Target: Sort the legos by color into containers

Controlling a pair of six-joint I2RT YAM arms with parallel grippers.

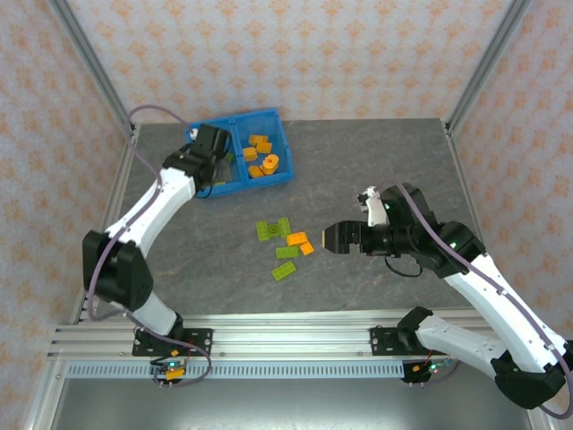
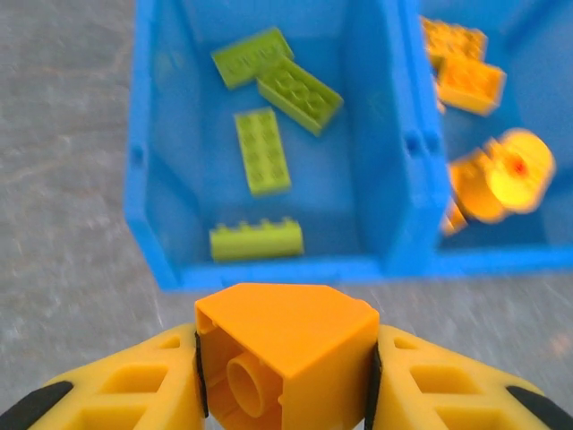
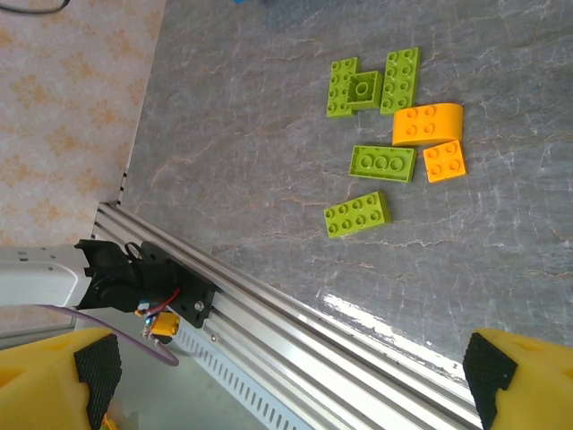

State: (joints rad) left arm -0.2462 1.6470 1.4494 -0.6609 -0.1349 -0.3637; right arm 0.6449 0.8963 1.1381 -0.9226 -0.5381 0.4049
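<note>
My left gripper is shut on an orange lego, which hangs just short of the near wall of the blue tray. The left container holds several lime green legos. The right container holds orange ones, among them a round piece. From above, the left gripper sits at the tray's left compartment. My right gripper stands open with nothing in it, beside loose legos on the table: several green and two orange.
An aluminium rail runs along the table's near edge. Metal frame posts and patterned walls close in the back and sides. Bare grey tabletop lies right of the tray.
</note>
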